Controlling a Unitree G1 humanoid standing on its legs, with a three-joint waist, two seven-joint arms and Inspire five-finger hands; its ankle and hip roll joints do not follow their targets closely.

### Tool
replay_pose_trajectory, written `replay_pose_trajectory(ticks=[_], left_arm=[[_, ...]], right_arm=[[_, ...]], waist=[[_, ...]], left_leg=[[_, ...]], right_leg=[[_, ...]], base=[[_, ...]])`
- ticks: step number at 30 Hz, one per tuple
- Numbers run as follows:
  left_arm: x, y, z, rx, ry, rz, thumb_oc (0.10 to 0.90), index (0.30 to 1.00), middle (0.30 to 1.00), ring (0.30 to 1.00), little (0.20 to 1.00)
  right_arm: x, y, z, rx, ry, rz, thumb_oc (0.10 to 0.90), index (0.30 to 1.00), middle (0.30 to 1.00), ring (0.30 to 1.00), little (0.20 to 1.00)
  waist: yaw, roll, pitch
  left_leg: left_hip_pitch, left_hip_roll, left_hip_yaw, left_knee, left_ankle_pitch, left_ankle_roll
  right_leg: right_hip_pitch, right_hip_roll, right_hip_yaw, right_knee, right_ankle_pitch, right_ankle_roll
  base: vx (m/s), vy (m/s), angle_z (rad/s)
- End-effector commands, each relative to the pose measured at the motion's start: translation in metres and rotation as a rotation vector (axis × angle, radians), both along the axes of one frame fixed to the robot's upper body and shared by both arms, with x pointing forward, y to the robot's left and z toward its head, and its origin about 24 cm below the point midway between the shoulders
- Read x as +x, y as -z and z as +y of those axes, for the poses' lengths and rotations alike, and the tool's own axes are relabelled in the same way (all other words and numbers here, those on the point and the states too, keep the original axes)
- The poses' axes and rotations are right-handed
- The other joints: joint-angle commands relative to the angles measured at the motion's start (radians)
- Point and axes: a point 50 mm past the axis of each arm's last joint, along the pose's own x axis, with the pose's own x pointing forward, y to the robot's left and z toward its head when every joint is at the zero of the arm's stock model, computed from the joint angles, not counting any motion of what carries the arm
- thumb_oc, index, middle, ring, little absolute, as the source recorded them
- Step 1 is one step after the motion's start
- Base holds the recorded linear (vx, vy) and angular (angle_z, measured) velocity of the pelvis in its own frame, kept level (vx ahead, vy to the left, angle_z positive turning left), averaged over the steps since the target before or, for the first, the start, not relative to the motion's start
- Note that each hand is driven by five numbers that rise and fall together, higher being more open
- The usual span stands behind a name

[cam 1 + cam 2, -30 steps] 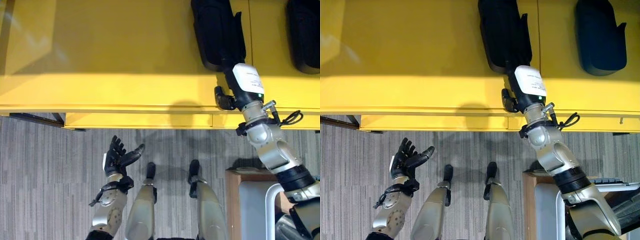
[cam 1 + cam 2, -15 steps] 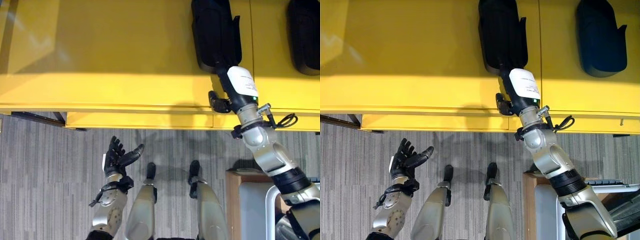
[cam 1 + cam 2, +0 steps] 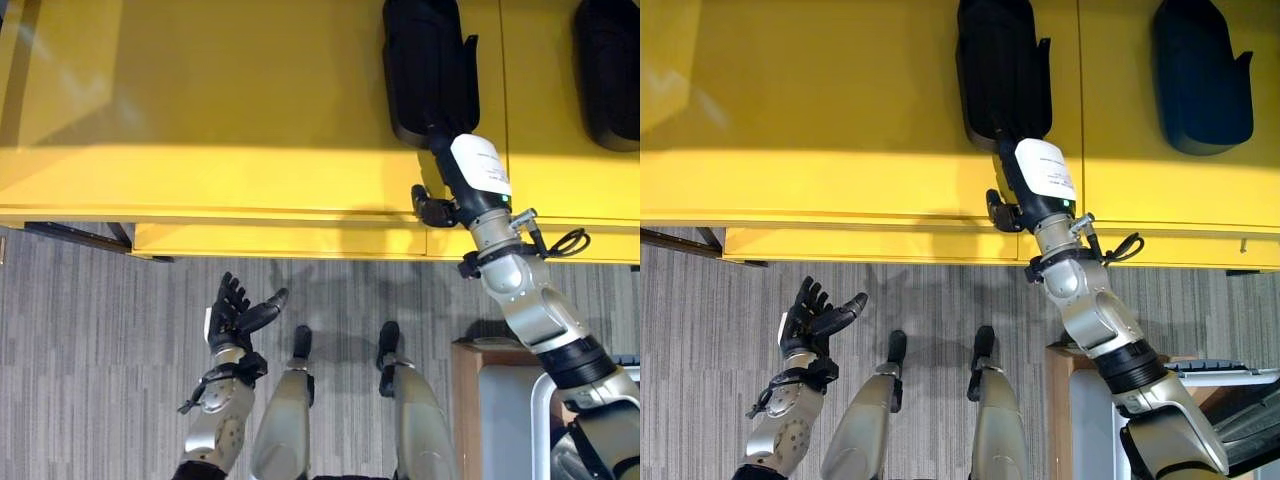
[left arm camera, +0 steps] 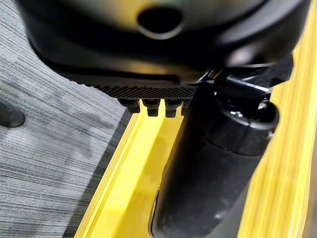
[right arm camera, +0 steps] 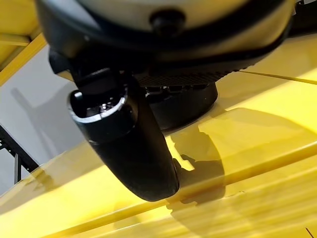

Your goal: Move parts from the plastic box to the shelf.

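A long black part [image 3: 430, 60] lies on the yellow shelf [image 3: 200, 100]. My right hand [image 3: 468, 172] reaches onto the shelf at the part's near end. Its fingers [image 5: 168, 90] are straight against the part [image 5: 190, 106] and its thumb [image 5: 124, 144] sticks out to the side over the shelf edge. It is open. A second black part [image 3: 608, 70] lies further right on the shelf. My left hand [image 3: 232, 312] hangs low over the carpet, open and holding nothing, well away from the shelf.
A pale container on a brown stand [image 3: 460, 400] sits at the lower right beside my right arm. The shelf's front lip [image 3: 280, 240] runs across the view above the grey carpet [image 3: 90, 340]. The shelf's left half is bare.
My right hand has slid left and a little back toward the shelf's front edge, staying at the near end of the black part. The left hand has not moved.
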Motion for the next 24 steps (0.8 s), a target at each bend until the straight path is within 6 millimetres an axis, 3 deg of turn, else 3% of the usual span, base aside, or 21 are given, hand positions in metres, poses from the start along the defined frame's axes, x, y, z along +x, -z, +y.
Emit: replay_pose_trajectory(ticks=[1,3,4,12,17,24], left_arm=[[-0.004,-0.034,0.018,0.08,-0.042,-0.159,0.9,1.0,1.0,1.0,1.0],[-0.004,-0.034,0.019,0.086,-0.047,-0.159,0.9,1.0,1.0,1.0,1.0],[-0.004,-0.035,0.019,0.098,-0.048,-0.161,0.9,1.0,1.0,1.0,1.0],[-0.001,-0.037,0.017,0.117,-0.042,-0.164,0.9,1.0,1.0,1.0,1.0],[-0.001,-0.039,0.016,0.119,-0.042,-0.169,0.9,1.0,1.0,1.0,1.0],[-0.001,-0.035,0.011,0.121,-0.029,-0.153,0.9,1.0,1.0,1.0,1.0]], right_arm=[[-0.027,-0.065,0.018,0.016,-0.129,-0.322,0.9,1.0,1.0,1.0,1.0],[-0.032,-0.078,0.016,-0.006,-0.113,-0.392,0.9,1.0,1.0,1.0,1.0],[-0.042,-0.1,0.015,-0.033,-0.093,-0.529,0.9,1.0,1.0,1.0,1.0],[-0.068,-0.128,0.019,-0.081,-0.066,-0.777,0.9,1.0,1.0,1.0,1.0],[-0.073,-0.124,0.018,-0.09,-0.064,-0.79,0.9,1.0,1.0,1.0,1.0],[-0.075,-0.087,0.014,0.017,-0.109,-0.663,0.9,1.0,1.0,1.0,1.0]], waist=[[0.005,-0.032,-0.017],[0.005,-0.033,-0.017],[0.002,-0.032,-0.017],[-0.007,-0.027,-0.017],[-0.012,-0.026,-0.021],[-0.027,-0.026,-0.042]], left_leg=[[0.011,0.042,-0.002,0.112,-0.1,0.0],[0.013,0.041,-0.002,0.112,-0.101,0.001],[0.015,0.041,-0.001,0.115,-0.102,0.001],[0.019,0.043,0.0,0.122,-0.106,0.004],[0.023,0.043,0.0,0.121,-0.106,0.004],[0.053,0.043,0.002,0.089,-0.093,0.003]], right_leg=[[0.09,-0.075,-0.001,-0.019,0.02,0.05],[0.09,-0.073,0.002,-0.019,0.019,0.05],[0.09,-0.072,0.004,-0.017,0.02,0.05],[0.091,-0.068,0.011,-0.013,0.02,0.05],[0.097,-0.066,0.012,-0.016,0.02,0.051],[0.131,-0.065,0.006,-0.045,0.031,0.057]], base=[[0.0,0.0,0.0],[0.0,0.0,0.0],[0.0,0.0,0.0],[0.0,0.0,0.0],[0.0,0.0,0.0],[0.01,0.002,0.0]])
